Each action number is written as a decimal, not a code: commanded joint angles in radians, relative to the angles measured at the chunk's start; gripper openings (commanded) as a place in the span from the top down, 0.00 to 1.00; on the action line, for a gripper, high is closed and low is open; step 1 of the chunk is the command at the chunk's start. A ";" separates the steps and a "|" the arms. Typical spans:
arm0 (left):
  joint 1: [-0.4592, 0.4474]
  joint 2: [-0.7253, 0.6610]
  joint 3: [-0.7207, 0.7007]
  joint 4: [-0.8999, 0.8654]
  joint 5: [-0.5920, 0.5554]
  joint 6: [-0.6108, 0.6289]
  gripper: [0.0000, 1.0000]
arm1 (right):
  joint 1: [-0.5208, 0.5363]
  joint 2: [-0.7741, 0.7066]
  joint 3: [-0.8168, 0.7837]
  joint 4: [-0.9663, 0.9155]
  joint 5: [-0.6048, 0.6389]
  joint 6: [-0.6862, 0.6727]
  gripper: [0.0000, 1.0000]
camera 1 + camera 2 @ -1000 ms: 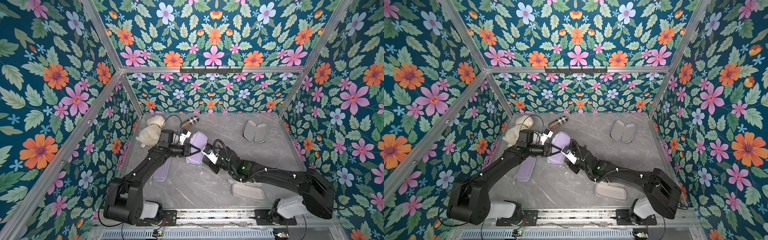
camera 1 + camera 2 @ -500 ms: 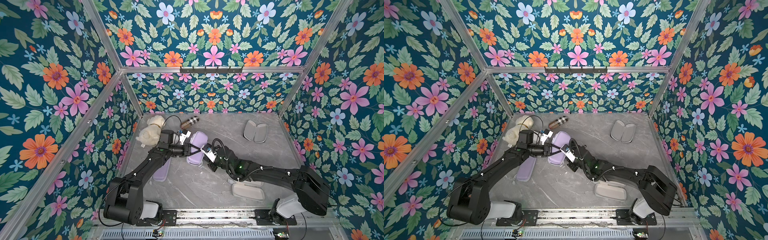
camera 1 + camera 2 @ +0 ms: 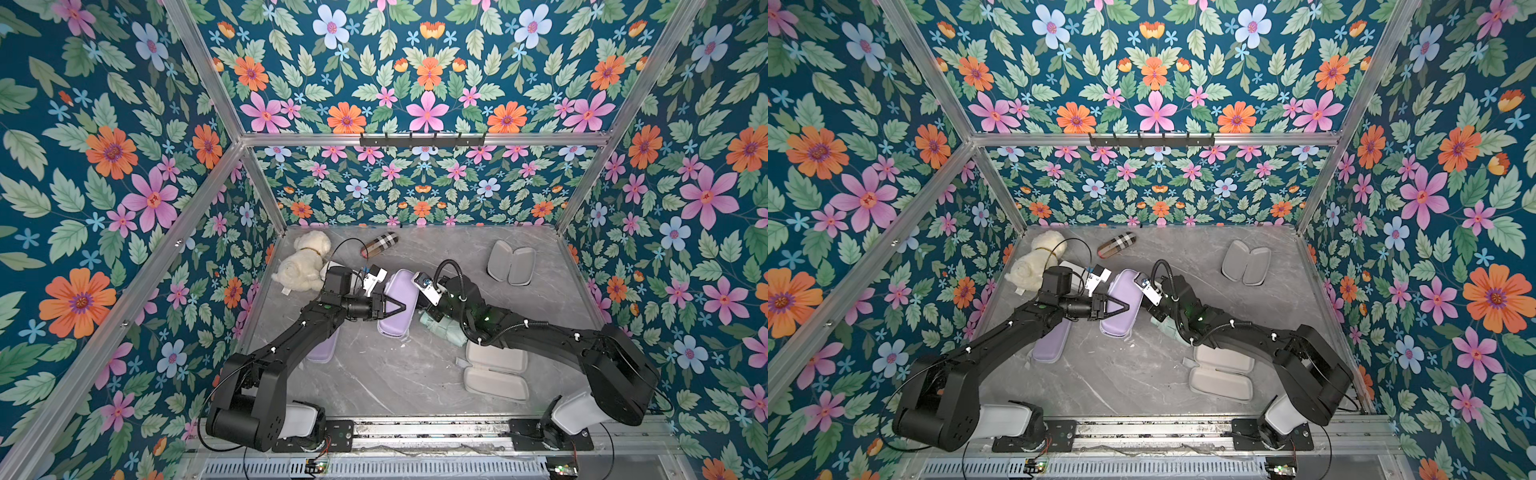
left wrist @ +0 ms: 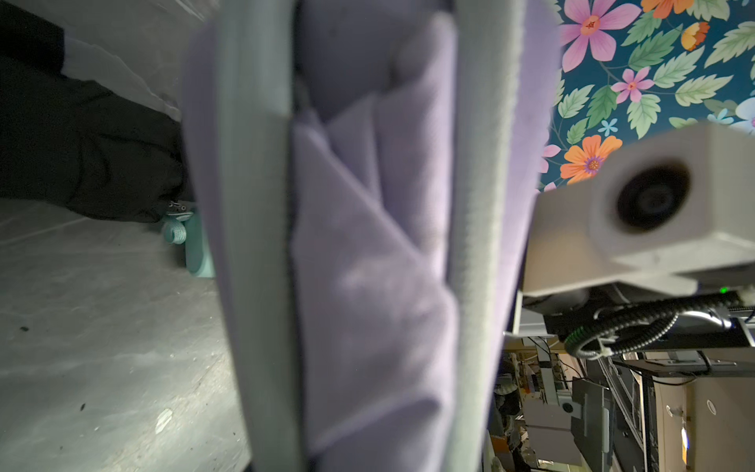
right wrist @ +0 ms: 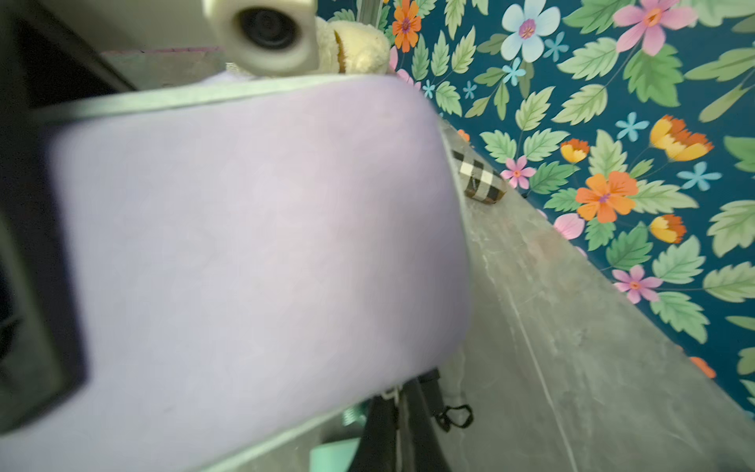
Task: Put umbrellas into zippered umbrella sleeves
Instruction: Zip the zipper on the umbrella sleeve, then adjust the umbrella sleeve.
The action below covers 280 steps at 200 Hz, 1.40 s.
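Lavender sleeve (image 3: 401,286) is held up over the middle of the surface (image 3: 374,374). Left claw (image 3: 390,306) is clamped across it, likely to steady it. Halves gape; lavender umbrella (image 4: 367,265) tucked inside. Right claw (image 3: 417,302) touches the sleeve's right side, jaws closed tight. What they pinch is hidden, probably the zip pull.

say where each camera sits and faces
Top views: high at the front, looking down at the table; left arm and right arm show.
Left wrist: on left arm, facing the umbrella inside the sleeve; right arm's camera shows.
Right wrist: on right arm, facing the sleeve's outside; left arm's camera shows.
Shared: all show the sleeve.
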 commanded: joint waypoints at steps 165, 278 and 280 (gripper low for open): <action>-0.091 -0.009 0.052 0.095 0.018 -0.014 0.78 | -0.329 -0.175 -0.056 -0.003 -0.948 0.938 0.24; -0.177 0.021 0.096 0.112 0.022 0.009 0.50 | -0.281 0.096 -0.011 0.489 -1.109 1.318 0.69; -0.176 0.022 0.095 0.111 0.021 0.009 0.49 | -0.281 0.096 -0.012 0.485 -1.107 1.314 0.69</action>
